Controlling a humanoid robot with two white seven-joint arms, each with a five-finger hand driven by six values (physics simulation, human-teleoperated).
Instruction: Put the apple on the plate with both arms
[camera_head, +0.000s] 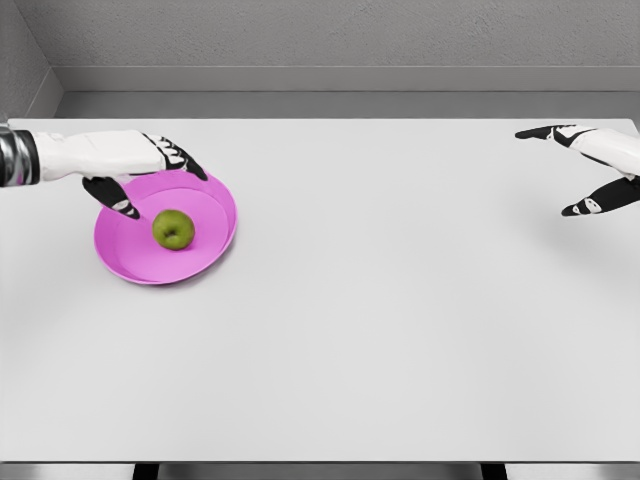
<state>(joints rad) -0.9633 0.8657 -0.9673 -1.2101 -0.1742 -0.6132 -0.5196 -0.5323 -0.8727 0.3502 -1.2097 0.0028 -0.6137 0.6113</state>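
A green apple (173, 229) lies inside the magenta plate (215, 248) at the left of the white table. My left hand (150, 175) hovers over the plate's far-left rim, just up and left of the apple, fingers spread and apart from the fruit. At the far right edge my right hand (580, 170) is held above the table with its fingers spread, holding nothing, far from the plate.
The white table (400, 320) fills most of the view, with a grey wall behind it. Its front edge runs along the bottom of the picture.
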